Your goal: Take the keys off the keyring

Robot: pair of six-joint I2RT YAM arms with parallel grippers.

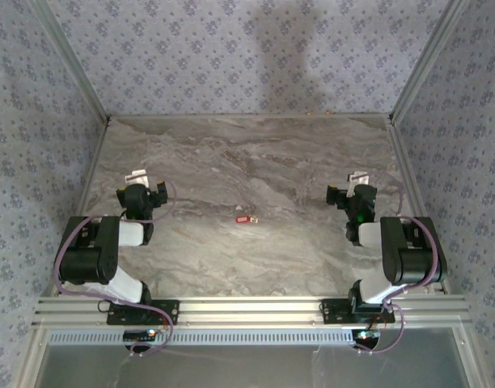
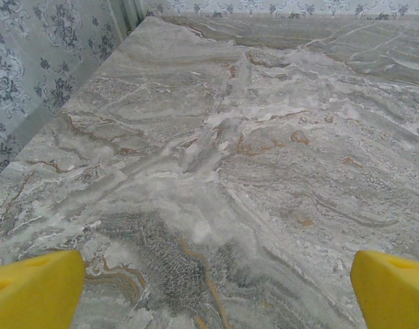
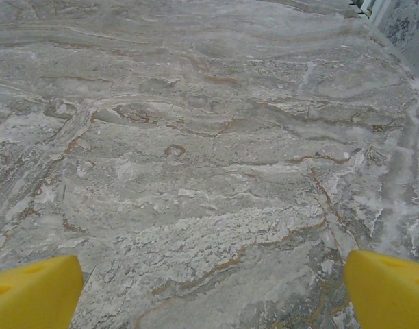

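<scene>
The keyring (image 1: 245, 218) is a tiny red tag with a small silvery bit at its right end, lying flat near the middle of the marble table (image 1: 255, 162). Separate keys are too small to tell apart. My left gripper (image 1: 137, 177) is moving at the left side, well left of the keyring, pointing away from the bases. My right gripper (image 1: 358, 179) is moving at the right side, about as far from it. In the left wrist view the left gripper (image 2: 216, 291) is open, yellow fingertips (image 2: 35, 288) wide apart over bare marble. The right gripper (image 3: 213, 291) is likewise open, fingertips (image 3: 387, 288) far apart.
Patterned fabric walls (image 1: 37, 121) enclose the table on the left, back and right, with metal frame posts (image 1: 421, 65) at the corners. An aluminium rail (image 1: 247, 311) carries both arm bases along the near edge.
</scene>
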